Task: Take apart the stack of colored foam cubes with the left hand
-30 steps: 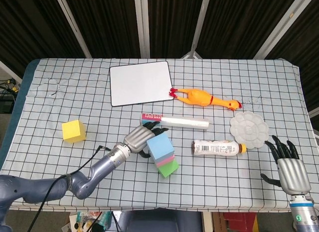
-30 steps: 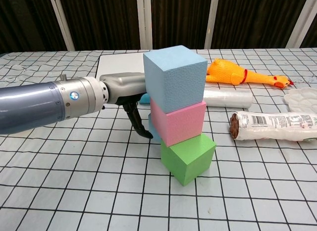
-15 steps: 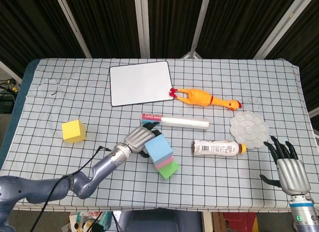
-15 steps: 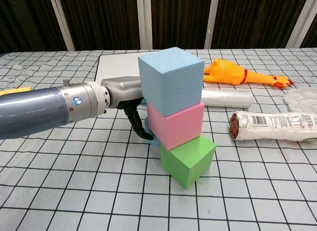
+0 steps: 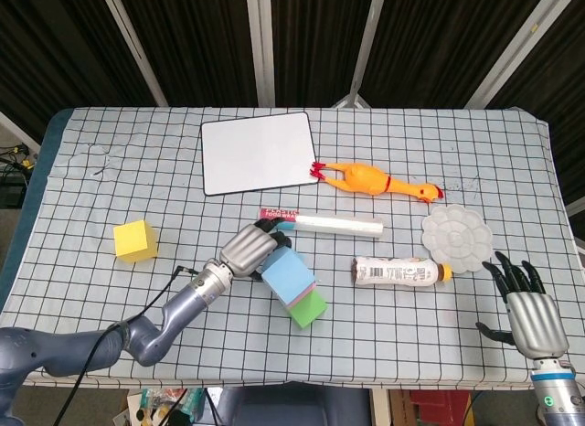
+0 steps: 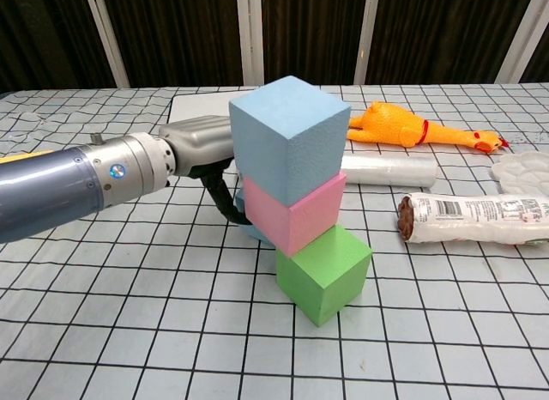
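**At the front middle of the table: closing the left hand at the cube stack**

Near the front edge of the checked table, the stack of three foam cubes leans. The blue cube is on top, the pink cube is under it, and the green cube stands on the cloth. The upper two are shifted toward the robot's left, so they hang over the green one.

The left hand is against the far-left side of the upper cubes. The chest view shows its dark thumb curling down beside the pink cube. The other fingers are hidden behind the foam, so I cannot tell if the hand really grasps the cubes or only presses them.

I think the good way is to close firmly on the blue cube alone and lift straight up, because a sideways pull may tip the green cube. The yellow cube already lies well apart on the left.

The right hand rests released, fingers spread, at the front right corner.
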